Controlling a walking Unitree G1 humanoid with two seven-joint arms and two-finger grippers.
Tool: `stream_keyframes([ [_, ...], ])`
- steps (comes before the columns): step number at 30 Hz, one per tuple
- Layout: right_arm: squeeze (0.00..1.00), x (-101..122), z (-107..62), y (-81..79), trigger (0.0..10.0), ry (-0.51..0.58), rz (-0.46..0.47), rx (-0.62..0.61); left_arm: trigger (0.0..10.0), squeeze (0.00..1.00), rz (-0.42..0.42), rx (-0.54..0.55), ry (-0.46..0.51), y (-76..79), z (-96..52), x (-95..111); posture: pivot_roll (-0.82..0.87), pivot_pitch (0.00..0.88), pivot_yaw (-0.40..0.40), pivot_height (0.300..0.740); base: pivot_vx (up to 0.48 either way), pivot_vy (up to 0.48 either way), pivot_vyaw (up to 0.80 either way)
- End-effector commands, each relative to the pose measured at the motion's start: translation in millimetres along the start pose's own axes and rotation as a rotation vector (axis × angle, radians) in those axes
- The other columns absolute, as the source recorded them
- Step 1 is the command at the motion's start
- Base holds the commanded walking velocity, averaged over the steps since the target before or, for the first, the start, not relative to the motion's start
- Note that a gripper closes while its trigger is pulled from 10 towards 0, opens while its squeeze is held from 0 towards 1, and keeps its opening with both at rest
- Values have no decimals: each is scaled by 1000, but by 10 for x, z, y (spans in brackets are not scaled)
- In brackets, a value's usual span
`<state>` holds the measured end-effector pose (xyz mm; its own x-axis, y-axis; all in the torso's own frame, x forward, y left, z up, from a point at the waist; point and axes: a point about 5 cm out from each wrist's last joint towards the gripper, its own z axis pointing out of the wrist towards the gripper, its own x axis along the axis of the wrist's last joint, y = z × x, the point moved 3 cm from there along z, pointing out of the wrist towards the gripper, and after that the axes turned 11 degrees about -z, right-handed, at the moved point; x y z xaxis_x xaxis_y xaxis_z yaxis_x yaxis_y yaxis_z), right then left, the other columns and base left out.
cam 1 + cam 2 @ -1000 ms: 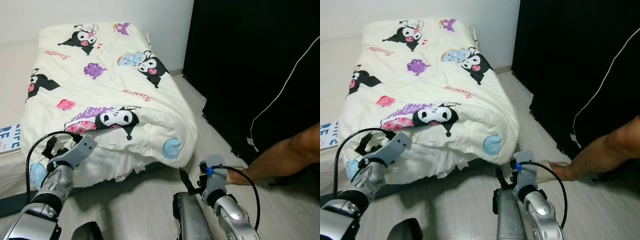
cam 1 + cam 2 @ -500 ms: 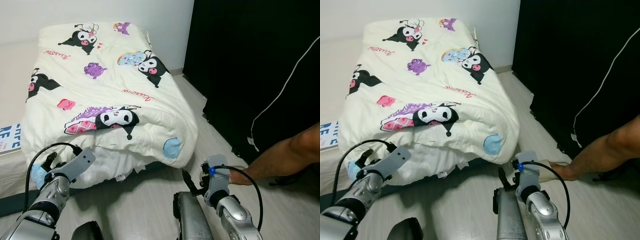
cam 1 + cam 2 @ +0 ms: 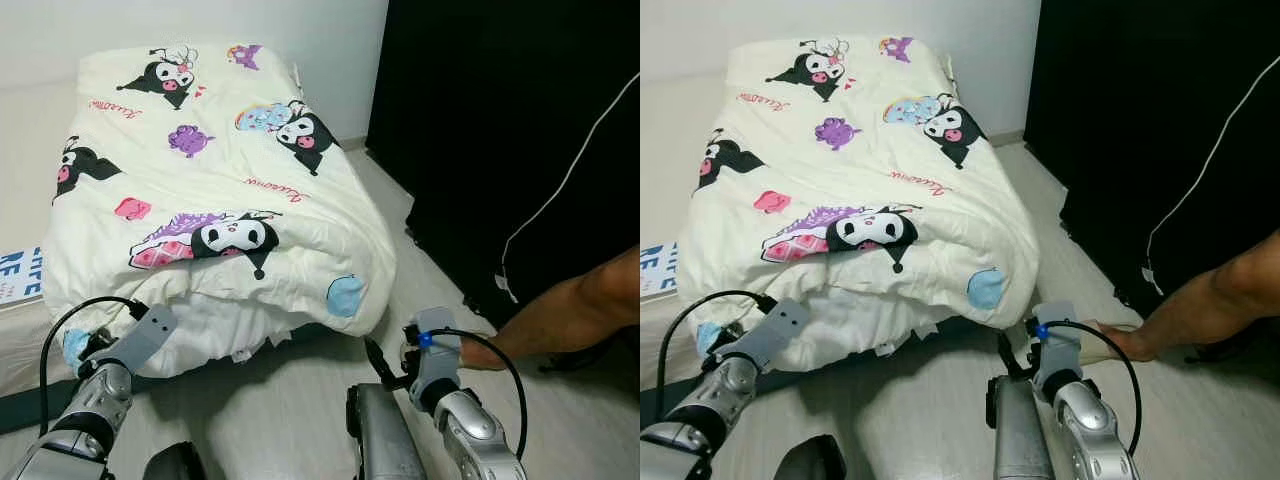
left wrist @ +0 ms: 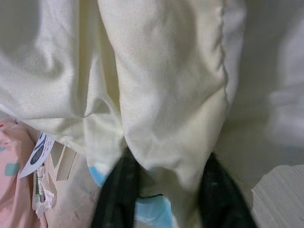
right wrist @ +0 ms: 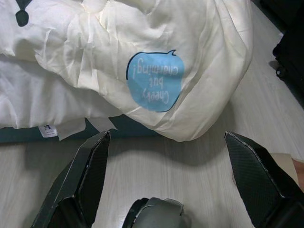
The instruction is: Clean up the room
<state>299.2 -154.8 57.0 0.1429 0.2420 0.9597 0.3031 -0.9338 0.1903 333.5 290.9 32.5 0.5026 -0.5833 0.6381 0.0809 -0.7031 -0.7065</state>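
A cream comforter [image 3: 220,170] printed with cartoon figures covers the bed and hangs over its near edge. My left gripper [image 3: 88,345] is at the comforter's lower left hem. The left wrist view has its two black fingers [image 4: 118,190] pinching a fold of the cream fabric [image 4: 166,104]. My right gripper [image 5: 165,135] is open, low over the wooden floor [image 3: 290,400]. It points at the comforter's hanging corner with the blue speech-bubble print [image 5: 154,80] and holds nothing.
A person's bare leg and foot [image 3: 560,320] rest on the floor at the right, close to my right arm. A black curtain [image 3: 500,120] with a white cable [image 3: 560,190] fills the right side. A white item with blue letters [image 3: 15,275] lies at the left edge.
My left arm has drawn back and down toward me along the comforter's hem. The right gripper has barely moved. The person's leg has stayed where it was.
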Motion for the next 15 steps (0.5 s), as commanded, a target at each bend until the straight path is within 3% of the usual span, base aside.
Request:
stream_keyframes([
  [1,0,-12,-19,20,10000,-7,14,-2,0,0,14,26,-46,-100,-10,-157,-258,203,-12,500,0,0,0],
  [4,0,-21,-11,21,10000,-11,13,0,0,0,10,39,-42,-151,-3,-163,-252,200,-12,500,0,0,0],
  [8,0,-15,4,14,10000,-11,13,4,0,0,40,82,-20,-327,35,-115,-248,198,-13,500,0,0,0],
  [9,0,-14,6,13,10000,-11,12,6,0,0,42,114,-8,-447,58,-73,-242,196,-13,500,0,0,0],
  [10,0,-14,6,13,10000,-11,12,6,0,0,42,114,-8,-447,58,-73,-242,196,-13,500,0,0,0],
  [12,0,-14,12,17,10000,-13,11,10,0,0,129,141,-5,-690,89,-41,-226,197,-18,500,0,0,0],
  [13,0,-14,12,17,10000,-13,11,10,0,0,129,141,-5,-690,89,-41,-226,197,-18,500,0,0,0],
  [15,0,-16,20,13,10000,-15,11,16,0,0,226,110,-47,-818,74,-143,-218,201,-21,500,0,0,0],
])
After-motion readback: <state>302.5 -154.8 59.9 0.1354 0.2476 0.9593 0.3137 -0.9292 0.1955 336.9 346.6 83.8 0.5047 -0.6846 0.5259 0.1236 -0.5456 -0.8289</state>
